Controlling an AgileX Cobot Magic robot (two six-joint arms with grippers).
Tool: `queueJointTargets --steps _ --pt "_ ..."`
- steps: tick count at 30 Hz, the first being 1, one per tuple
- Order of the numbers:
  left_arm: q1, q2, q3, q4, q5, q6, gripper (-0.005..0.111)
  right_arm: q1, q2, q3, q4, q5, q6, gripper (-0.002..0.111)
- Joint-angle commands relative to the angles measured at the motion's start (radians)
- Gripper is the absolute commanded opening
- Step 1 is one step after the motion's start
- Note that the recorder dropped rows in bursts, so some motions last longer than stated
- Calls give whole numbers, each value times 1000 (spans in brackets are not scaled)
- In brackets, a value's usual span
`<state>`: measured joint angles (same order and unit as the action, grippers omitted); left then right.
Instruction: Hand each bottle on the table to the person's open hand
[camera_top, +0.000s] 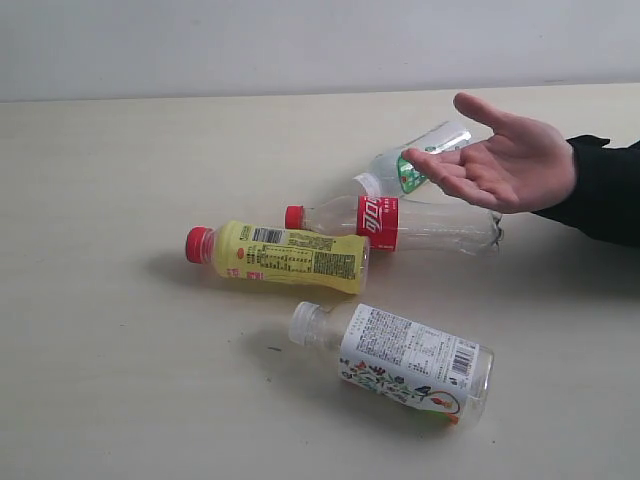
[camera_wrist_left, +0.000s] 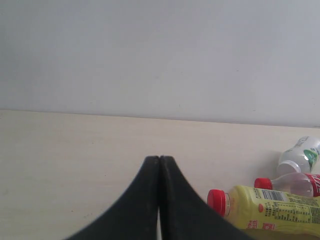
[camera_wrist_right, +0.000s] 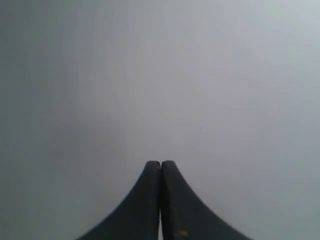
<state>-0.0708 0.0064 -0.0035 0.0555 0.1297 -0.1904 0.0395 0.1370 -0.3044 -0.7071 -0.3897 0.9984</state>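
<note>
Several bottles lie on their sides on the pale table (camera_top: 100, 380). A yellow bottle with a red cap (camera_top: 285, 256) is in the middle, a clear bottle with a red label and cap (camera_top: 395, 222) lies behind it, a clear green-label bottle (camera_top: 405, 168) sits partly behind the person's open hand (camera_top: 505, 160), and a white floral-label bottle (camera_top: 400, 362) lies nearest the front. The hand hovers palm up at the right, empty. My left gripper (camera_wrist_left: 160, 158) is shut and empty, left of the yellow bottle (camera_wrist_left: 272, 210). My right gripper (camera_wrist_right: 160, 163) is shut and empty, facing a blank grey surface. Neither gripper shows in the exterior view.
A grey wall (camera_top: 300, 45) runs behind the table's far edge. The person's black sleeve (camera_top: 605, 190) comes in from the right. The left wrist view also catches the red-label bottle (camera_wrist_left: 295, 184) and the green-label bottle (camera_wrist_left: 300, 156) at its right edge.
</note>
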Motion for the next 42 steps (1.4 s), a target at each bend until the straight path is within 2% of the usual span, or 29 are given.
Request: queueJointTargets --steps 1,6,9,11,13,17,20,22,24,26,28,29,34,38,40,42 --pt "1 -6 3 -8 -1 1 0 -5 183 -183 -440 13 236 0" --pt "1 -6 3 -8 -1 1 0 -5 324 -307 -712 151 235 0" --pt "1 -6 3 -8 -1 1 0 -5 372 -317 -1018 226 202 0" --pt "1 -6 3 -8 -1 1 0 -5 394 -317 -1037 339 245 0" --pt "1 -6 3 -8 -1 1 0 -5 413 -317 -1037 474 195 0" --pt "1 -6 3 -8 -1 1 0 -5 446 -312 -1037 669 -106 0" --pt "1 -6 3 -8 -1 1 0 -5 477 -306 -1037 924 -363 0" --pt "1 -6 3 -8 -1 1 0 -5 514 -314 -1037 1112 -422 0" --pt "1 -6 3 -8 -1 1 0 -5 551 -352 -996 1190 -420 0" --pt "1 -6 3 -8 -1 1 0 -5 581 -435 -755 1192 -484 0" --pt "1 -6 3 -8 -1 1 0 -5 611 -539 -354 1218 -693 0" --pt "1 -6 3 -8 -1 1 0 -5 641 -595 -175 1267 -819 0" --pt "1 -6 3 -8 -1 1 0 -5 861 -805 467 1611 -1260 0" --pt "1 -6 3 -8 -1 1 0 -5 967 -827 1039 1611 -1542 4" --pt "1 -6 3 -8 -1 1 0 -5 985 -819 1234 1611 -1693 10" --pt "1 -6 3 -8 -1 1 0 9 994 -811 1308 1611 -1791 15"
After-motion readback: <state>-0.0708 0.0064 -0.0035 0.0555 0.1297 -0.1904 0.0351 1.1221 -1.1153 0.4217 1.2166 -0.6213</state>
